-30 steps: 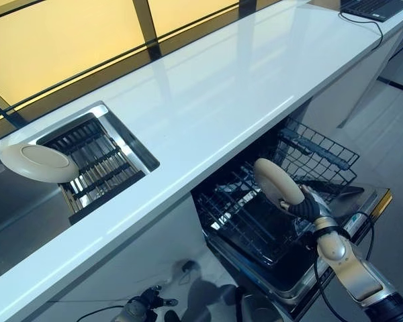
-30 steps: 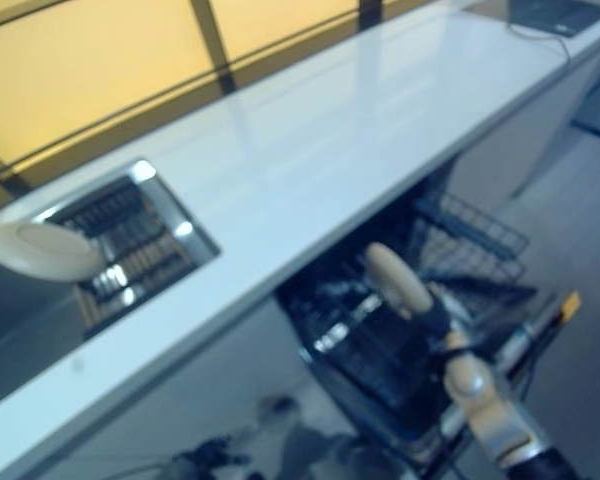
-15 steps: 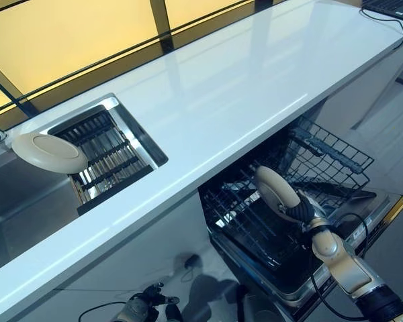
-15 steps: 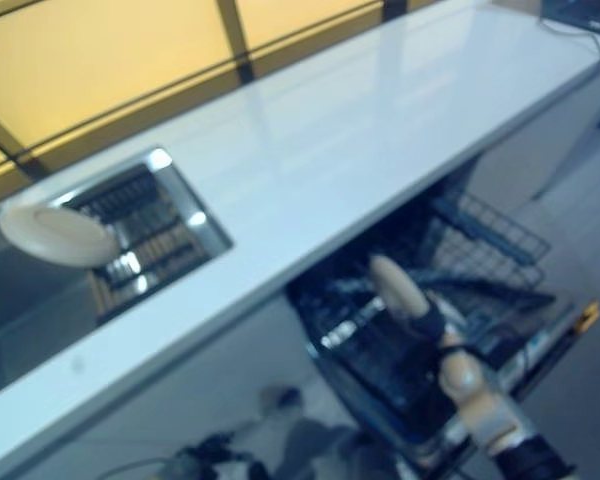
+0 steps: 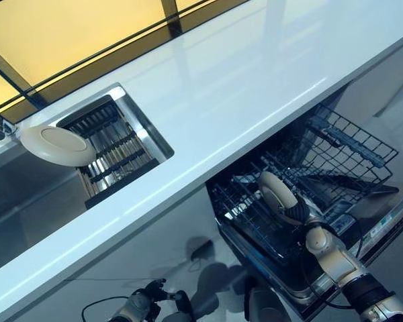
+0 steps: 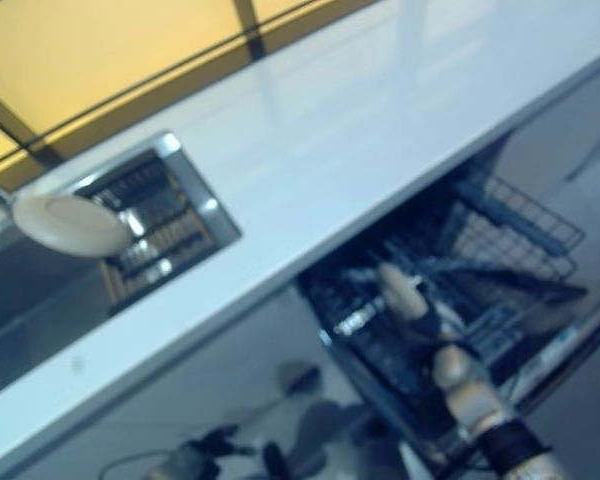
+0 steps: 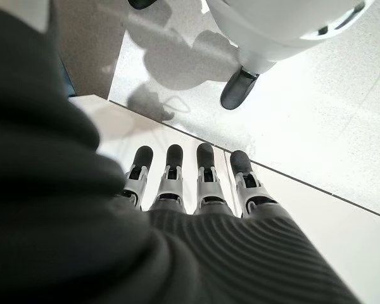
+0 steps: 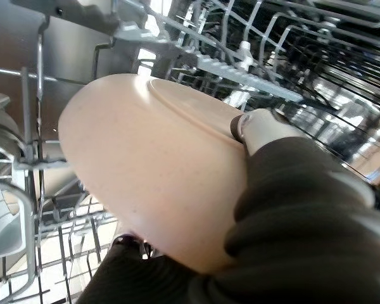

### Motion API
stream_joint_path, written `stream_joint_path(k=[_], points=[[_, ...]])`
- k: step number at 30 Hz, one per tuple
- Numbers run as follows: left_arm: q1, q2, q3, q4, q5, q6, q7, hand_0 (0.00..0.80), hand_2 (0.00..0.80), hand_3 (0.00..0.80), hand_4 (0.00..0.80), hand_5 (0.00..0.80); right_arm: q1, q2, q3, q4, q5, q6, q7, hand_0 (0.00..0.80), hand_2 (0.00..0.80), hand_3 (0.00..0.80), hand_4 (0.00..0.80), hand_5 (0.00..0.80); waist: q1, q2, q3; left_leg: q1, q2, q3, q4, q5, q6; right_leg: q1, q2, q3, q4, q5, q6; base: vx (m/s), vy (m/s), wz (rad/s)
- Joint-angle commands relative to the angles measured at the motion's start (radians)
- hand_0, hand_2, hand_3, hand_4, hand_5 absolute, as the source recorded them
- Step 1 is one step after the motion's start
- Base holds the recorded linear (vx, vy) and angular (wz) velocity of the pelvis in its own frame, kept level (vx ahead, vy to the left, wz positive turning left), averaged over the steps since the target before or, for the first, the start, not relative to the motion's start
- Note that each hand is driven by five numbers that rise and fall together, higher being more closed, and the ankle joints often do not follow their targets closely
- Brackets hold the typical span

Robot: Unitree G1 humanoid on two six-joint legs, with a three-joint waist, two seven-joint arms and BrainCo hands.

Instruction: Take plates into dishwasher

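A: Where is the plate?
B: Lower right; the right hand [image 5: 297, 213] has its fingers clamped on a cream plate [image 5: 277, 192], held on edge over the dishwasher rack [image 5: 336, 151].
A: Others?
B: A second plate [image 5: 57, 145] sits upper left at the sink [image 5: 124, 144]; the left hand [image 7: 196, 190] hangs with fingers straight.

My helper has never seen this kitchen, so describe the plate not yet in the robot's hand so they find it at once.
Start at the long white counter and go to the steel-rimmed sink sunk in its left end. The cream plate sits at the sink's left side, over the ribbed drying rack. The other plate is in the right hand, down in the dishwasher rack.
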Motion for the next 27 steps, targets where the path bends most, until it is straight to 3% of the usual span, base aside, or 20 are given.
stream_joint_path(k=[1,27], points=[[-0.022,0.046,-0.004,-0.017,0.016,-0.014,-0.011,0.000,0.000,0.000,0.000,0.000,-0.129,0.057,0.033,0.029,-0.066,0.007,-0.023,0.800,0.800,0.800,0.800,0.800,-0.001,-0.086,0.025,-0.025,-0.103,-0.027,-0.013,-0.087,0.028,0.200,0.000,-0.060,-0.263,0.004,-0.028,0.028,0.006,0.12],[-0.047,0.056,-0.029,-0.041,-0.006,-0.023,-0.011,0.000,0.000,0.000,0.000,0.000,-0.254,0.104,0.072,0.236,-0.107,0.088,-0.055,0.800,0.800,0.800,0.800,0.800,0.041,-0.048,0.077,-0.057,-0.124,-0.081,-0.013,-0.080,0.034,0.162,-0.013,-0.089,-0.230,-0.004,-0.032,0.009,0.007,0.05]])
